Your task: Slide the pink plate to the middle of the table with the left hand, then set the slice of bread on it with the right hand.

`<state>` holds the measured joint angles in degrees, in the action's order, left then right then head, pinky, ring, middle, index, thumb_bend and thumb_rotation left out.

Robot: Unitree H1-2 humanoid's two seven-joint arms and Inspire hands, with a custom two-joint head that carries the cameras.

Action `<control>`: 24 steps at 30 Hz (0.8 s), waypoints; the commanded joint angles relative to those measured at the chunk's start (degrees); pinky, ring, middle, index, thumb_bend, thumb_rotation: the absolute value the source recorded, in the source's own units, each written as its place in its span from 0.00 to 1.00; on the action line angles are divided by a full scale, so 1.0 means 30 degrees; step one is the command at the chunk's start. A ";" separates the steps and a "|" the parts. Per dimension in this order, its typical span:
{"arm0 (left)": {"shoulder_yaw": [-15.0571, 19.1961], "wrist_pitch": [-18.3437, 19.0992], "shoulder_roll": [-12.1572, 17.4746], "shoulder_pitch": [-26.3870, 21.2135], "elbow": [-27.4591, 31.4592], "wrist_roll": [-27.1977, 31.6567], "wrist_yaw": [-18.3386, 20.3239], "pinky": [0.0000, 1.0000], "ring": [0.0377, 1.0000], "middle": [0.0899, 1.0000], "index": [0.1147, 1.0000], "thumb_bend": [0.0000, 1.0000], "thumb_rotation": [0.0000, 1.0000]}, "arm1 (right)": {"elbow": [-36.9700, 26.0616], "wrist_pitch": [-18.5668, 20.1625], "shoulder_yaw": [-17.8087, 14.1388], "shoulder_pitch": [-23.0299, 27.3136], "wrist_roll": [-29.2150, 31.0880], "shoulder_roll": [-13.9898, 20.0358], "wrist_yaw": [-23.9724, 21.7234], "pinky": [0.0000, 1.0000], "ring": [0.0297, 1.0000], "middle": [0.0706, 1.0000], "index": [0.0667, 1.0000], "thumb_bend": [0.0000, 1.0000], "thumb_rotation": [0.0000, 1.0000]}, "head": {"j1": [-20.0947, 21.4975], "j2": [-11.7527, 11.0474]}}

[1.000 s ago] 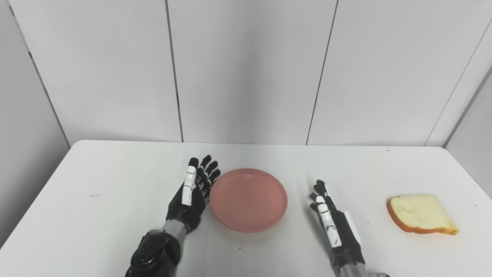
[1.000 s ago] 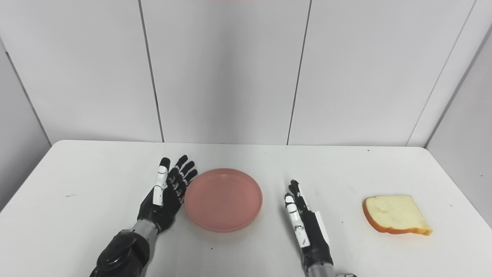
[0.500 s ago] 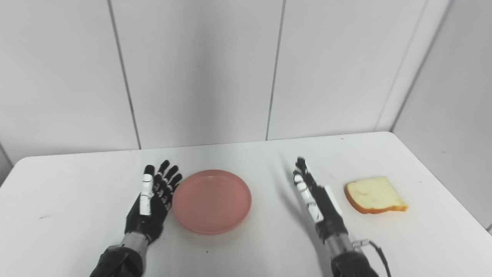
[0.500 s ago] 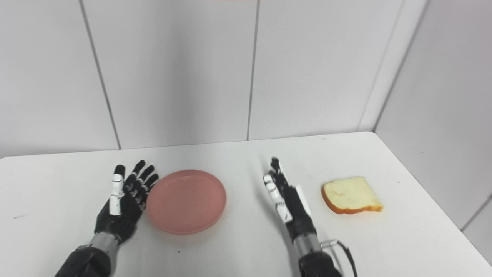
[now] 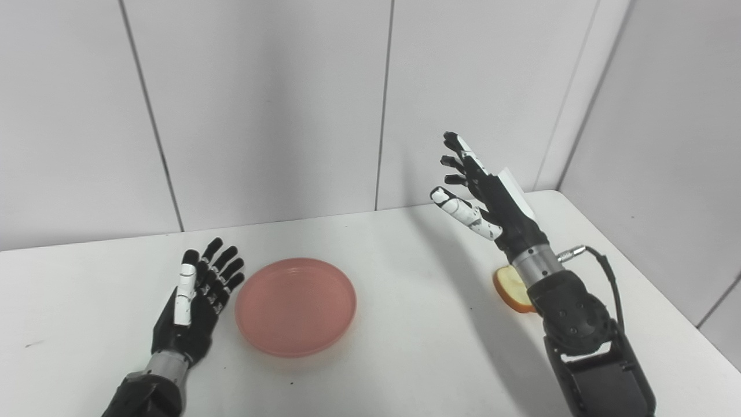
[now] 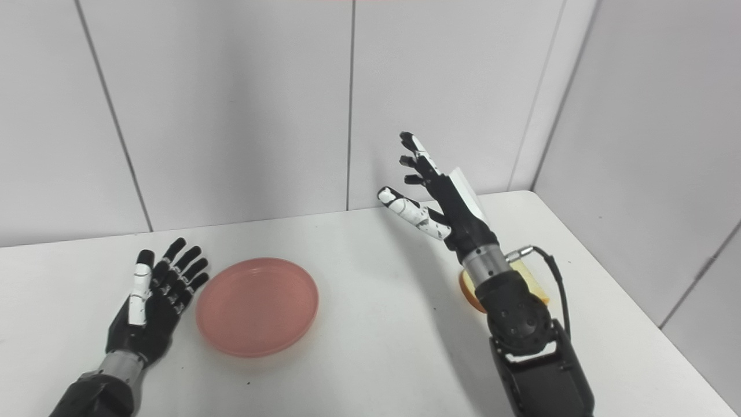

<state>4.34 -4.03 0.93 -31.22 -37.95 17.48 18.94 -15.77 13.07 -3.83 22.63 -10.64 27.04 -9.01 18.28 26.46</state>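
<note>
The right hand (image 5: 486, 194) had lifted clear of the bench (image 5: 405, 324) within the last second, fingers spread and holding nothing, where earlier it lay low between plate and bread. Below its wrist, the bread (image 5: 512, 289) lay mostly hidden behind the forearm. The left hand (image 5: 194, 298) stayed flat and empty, just beside the plate (image 5: 295, 306), which sat where it had been relative to that hand. The slide looked finished, and the reach for the bread had begun.

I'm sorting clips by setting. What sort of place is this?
Probably a robot test booth: a bare white table boxed in by plain white wall panels, holding only a pink plate and a bread slice.
</note>
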 commanded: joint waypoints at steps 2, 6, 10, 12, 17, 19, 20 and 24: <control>0.0001 0.0734 0.0356 0.1048 -0.1830 -0.0352 -0.0150 0.93 0.92 0.91 0.92 0.86 0.90 | -0.0767 0.0753 -0.0067 0.1491 -0.0636 0.1591 -0.0825 0.84 0.90 0.93 0.93 0.84 0.65 | 0.0167 0.0080; 0.0129 0.0865 0.0499 0.1064 -0.1769 -0.0179 0.0085 0.93 0.91 0.90 0.92 0.87 0.89 | -0.1056 0.2028 0.0309 0.2086 -0.1387 0.3242 -0.2242 0.84 0.90 0.92 0.93 0.94 0.52 | 0.0572 0.0207; 0.0255 0.1160 0.0654 0.1152 -0.1435 0.0017 0.0396 0.94 0.91 0.92 0.93 0.86 0.88 | -0.0837 0.2920 0.0633 0.2680 -0.1468 0.4852 -0.3925 0.87 0.93 0.94 0.94 1.00 0.43 | 0.0760 0.0360; 0.0257 0.1236 0.0711 0.1217 -0.1255 0.0056 0.0443 0.93 0.91 0.91 0.93 0.86 0.88 | -0.0755 0.3327 0.0888 0.2842 -0.1619 0.5676 -0.4746 0.88 0.93 0.93 0.94 1.00 0.40 | 0.0870 0.0452; 0.0190 0.1469 0.0914 0.1322 -0.0980 0.0266 0.0632 0.92 0.91 0.92 0.94 0.87 0.87 | -0.0747 0.4372 0.1921 0.3066 -0.2577 0.7950 -0.6977 0.91 0.97 0.97 0.97 1.00 0.36 | 0.1152 0.0641; 0.0231 0.1585 0.0999 0.1315 -0.0961 0.0407 0.0767 0.94 0.92 0.93 0.94 0.85 0.88 | -0.0538 0.4137 0.2265 0.3143 -0.2656 0.8785 -0.7820 0.89 0.97 0.98 0.99 1.00 0.36 | 0.1240 0.0697; 0.0270 0.1562 0.1045 0.1266 -0.1085 0.0498 0.0876 0.93 0.91 0.92 0.94 0.86 0.88 | -0.0376 0.4029 0.2479 0.3187 -0.2805 0.9191 -0.8204 0.89 0.97 0.98 1.00 1.00 0.36 | 0.1258 0.0741; 0.0263 0.1642 0.1206 0.1310 -0.0913 0.0627 0.1019 0.94 0.92 0.93 0.95 0.86 0.87 | 0.0097 0.3664 0.3301 0.3245 -0.3604 1.0316 -0.9206 0.85 0.94 0.98 1.00 1.00 0.27 | 0.1408 0.0874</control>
<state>5.03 -4.11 3.42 -30.85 -37.87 20.06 22.65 -15.34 25.82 6.44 29.70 -20.21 55.59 -36.24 22.50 29.00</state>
